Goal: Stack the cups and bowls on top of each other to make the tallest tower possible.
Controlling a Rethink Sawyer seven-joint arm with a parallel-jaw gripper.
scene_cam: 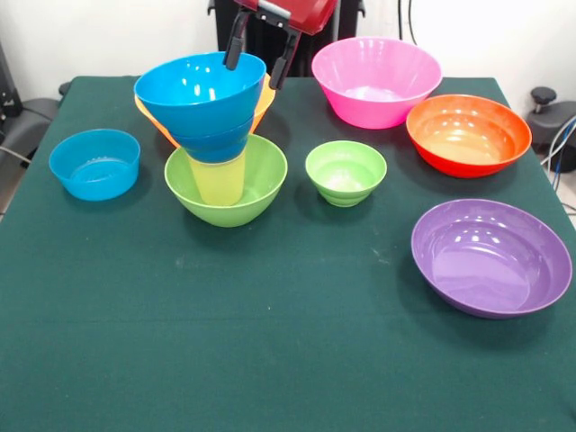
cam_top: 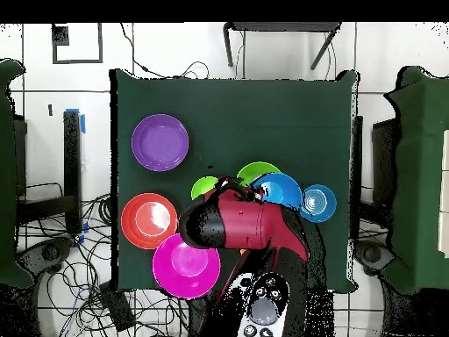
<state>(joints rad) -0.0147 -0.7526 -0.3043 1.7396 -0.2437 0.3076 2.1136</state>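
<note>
I have the gripper at the back of the stack with its two black fingers spread wide and holding nothing — one finger dips toward the far rim of the top blue bowl, the other hangs just outside it, close to the orange bowl's edge that shows behind. Whether either finger touches a rim I cannot tell.

Directly below the gripper stands the tower: the top blue bowl sits in a second blue bowl, that pair rests on the yellow cup, and the cup stands inside the large green bowl. The orange bowl appears to stand upright on the table behind the blue ones; its seating is hidden from me.

My judgement: the step in hand is letting go of, or adjusting, the top bowl. To do it well I would lift straight up, keeping both fingers clear of the rims — the cup is a narrow support and a sideways nudge could tip everything.

Further out from the gripper, all well apart from the tower: a small green bowl, a pink bowl, a red-orange bowl, a purple bowl, and a low light-blue bowl on the other side.
</note>
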